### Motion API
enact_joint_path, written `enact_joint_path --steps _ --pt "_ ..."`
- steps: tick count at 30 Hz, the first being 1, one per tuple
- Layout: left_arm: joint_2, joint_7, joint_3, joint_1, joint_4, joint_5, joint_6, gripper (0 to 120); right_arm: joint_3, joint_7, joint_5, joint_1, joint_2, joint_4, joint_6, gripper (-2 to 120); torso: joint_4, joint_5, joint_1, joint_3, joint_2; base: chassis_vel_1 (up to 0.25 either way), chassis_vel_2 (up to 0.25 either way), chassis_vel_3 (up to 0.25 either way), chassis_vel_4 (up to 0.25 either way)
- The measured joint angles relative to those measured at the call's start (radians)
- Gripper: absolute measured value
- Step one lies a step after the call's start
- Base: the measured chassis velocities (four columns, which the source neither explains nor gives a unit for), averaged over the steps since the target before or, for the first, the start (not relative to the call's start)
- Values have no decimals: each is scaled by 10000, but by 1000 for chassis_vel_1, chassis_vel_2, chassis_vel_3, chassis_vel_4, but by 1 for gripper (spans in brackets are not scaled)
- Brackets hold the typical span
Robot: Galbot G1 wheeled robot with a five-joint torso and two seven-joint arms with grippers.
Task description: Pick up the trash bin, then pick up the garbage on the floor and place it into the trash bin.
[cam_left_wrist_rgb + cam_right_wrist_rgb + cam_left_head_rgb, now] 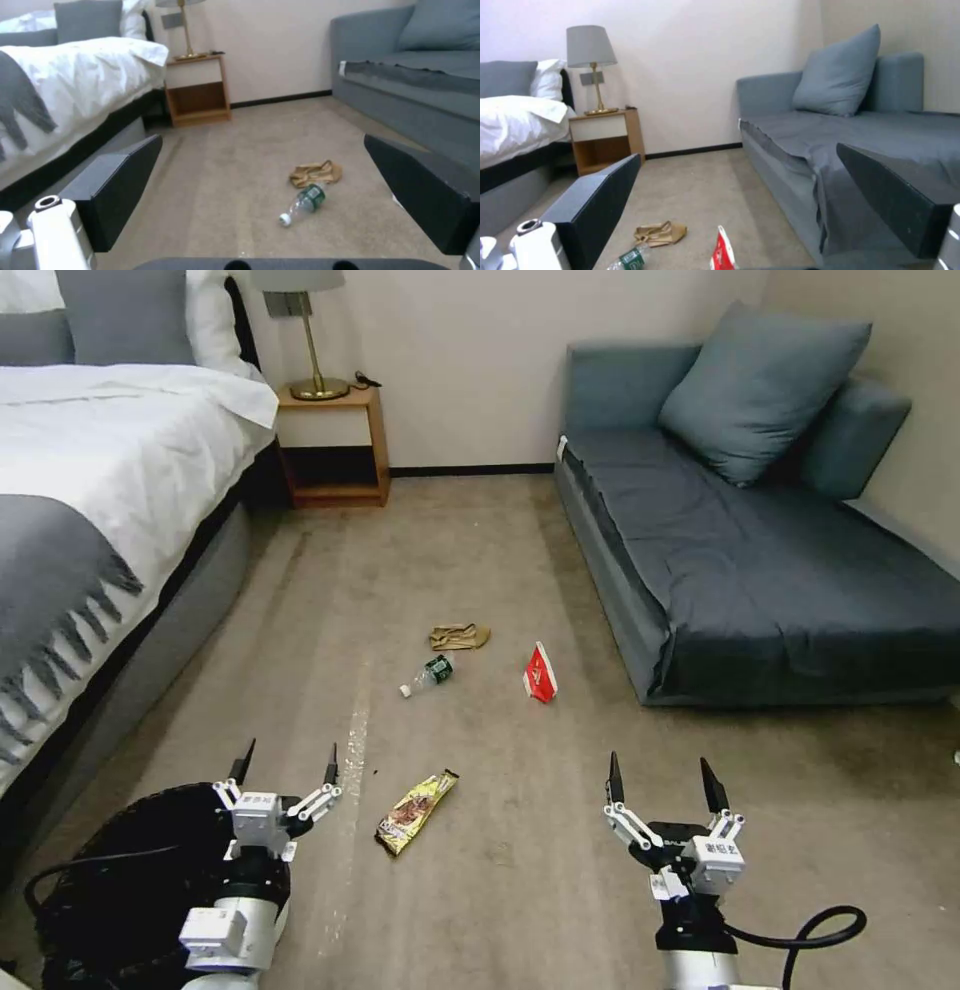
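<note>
A bedroom, of a home or a hotel. The bed [90, 460] carries white linen, a grey fringed throw and pillows against a dark headboard. Just beside its head stands a wooden nightstand [335, 440] with a brass lamp [310, 330] on top, against a plain pale wall. Across from the bed, over beige carpet [480, 560], sits a low blue-grey sofa [760, 570] with a matching cushion [760, 385] in its corner.

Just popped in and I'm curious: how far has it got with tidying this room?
Nothing looks done yet. The trash bin sits on the floor under the open left pincer, not lifted. The right pincer is open and empty. The snack wrapper, bottle, red-white packet and crumpled paper all lie on the carpet.
</note>
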Motion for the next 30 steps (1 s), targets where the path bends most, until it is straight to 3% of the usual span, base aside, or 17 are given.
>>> enact_joint_path --steps 6,8,15,17,19,20,22,23,26,30 --pt "162 -23 -233 92 -134 -116 120 100 15 -32 120 146 30 -73 -332 100 0 1 0 0 0 0 0 0 0" --pt "388 -313 -672 205 -377 -737 686 100 22 -7 215 248 -7 -174 -585 100 1 0 0 0 0 0 0 0 0" --pt "1072 -470 -1059 465 -796 -2541 1637 100 65 90 381 395 -91 -402 -749 100 1 0 0 0 0 0 0 0 0" --pt "1466 -399 -1429 490 -851 -3452 2207 100 114 125 493 450 -126 -517 -769 100 0 -2 0 0 0 0 0 0 0" --pt "1466 -399 -1429 490 -851 -3452 2207 100 114 125 493 450 -126 -517 -769 100 0 -2 0 0 0 0 0 0 0" --pt "1922 -269 -2180 396 -686 -4297 2882 100 177 157 628 510 -166 -608 -793 100 -1 0 1 0 0 0 0 0 0" --pt "2359 -65 -2967 274 -322 -4811 3660 100 223 180 760 576 -199 -678 -840 100 0 -3 0 0 0 0 0 0 0" --pt "2359 -65 -2967 274 -322 -4811 3660 100 223 180 760 576 -199 -678 -840 100 0 -3 0 0 0 0 0 0 0" --pt "2980 332 -4025 164 253 -5333 4748 100 272 217 901 707 -231 -779 -921 100 0 -3 0 1 0 0 0 0 0" --pt "3356 657 -4789 148 604 -5524 5559 100 298 249 1008 842 -243 -896 -986 100 0 -2 0 1 0 0 0 0 0"
